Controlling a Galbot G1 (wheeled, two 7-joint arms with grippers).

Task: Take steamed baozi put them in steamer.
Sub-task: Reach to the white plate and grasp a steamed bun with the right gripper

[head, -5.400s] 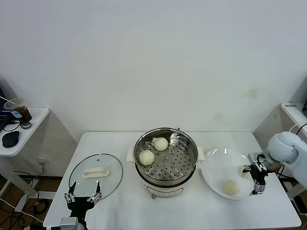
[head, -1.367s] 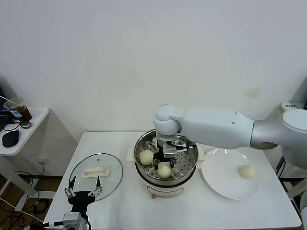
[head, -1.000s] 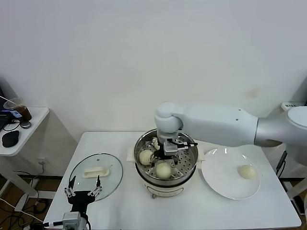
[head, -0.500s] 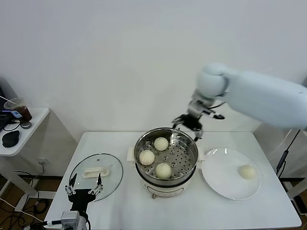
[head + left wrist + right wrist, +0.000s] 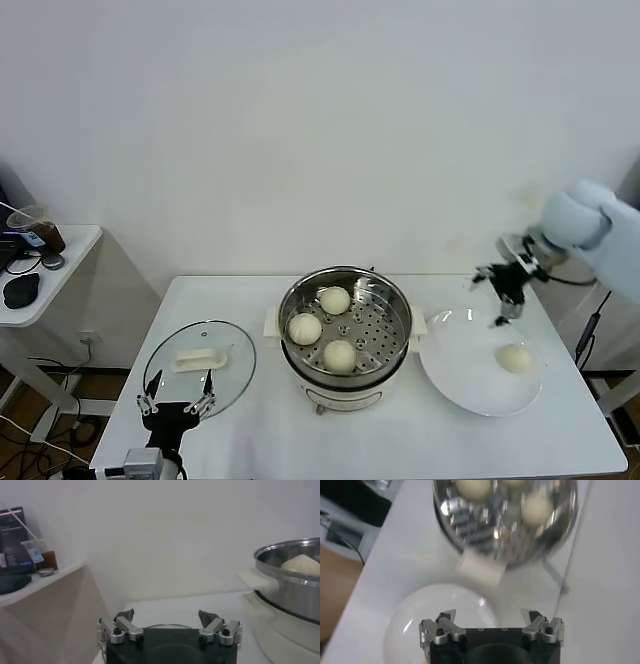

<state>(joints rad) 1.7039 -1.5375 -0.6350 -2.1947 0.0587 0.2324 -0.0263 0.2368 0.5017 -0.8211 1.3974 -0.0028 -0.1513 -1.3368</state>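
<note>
The steel steamer [image 5: 400, 318] stands mid-table on its cream base and holds three baozi: one at the back [image 5: 335, 300], one at the left [image 5: 304, 328], one at the front [image 5: 340, 355]. A fourth baozi [image 5: 515, 358] lies on the white plate [image 5: 455, 370] at the right. My right gripper [image 5: 504, 283] is open and empty, in the air above the plate's far edge, above and behind the fourth bun. In the right wrist view the right gripper [image 5: 491, 621] hangs over the plate [image 5: 415, 625], with the steamer [image 5: 470, 535] beyond. My left gripper [image 5: 177, 408] is open, parked at the front left.
A glass lid [image 5: 165, 382] with a white handle lies left of the steamer, just behind the left gripper. A side table [image 5: 40, 280] with a cup and dark items stands at the far left. The left wrist view shows the steamer wall [image 5: 295, 592].
My right gripper has let a third baozi go in the steamer, risen out open, and swung right to above the plate. The left arm has stayed put.
</note>
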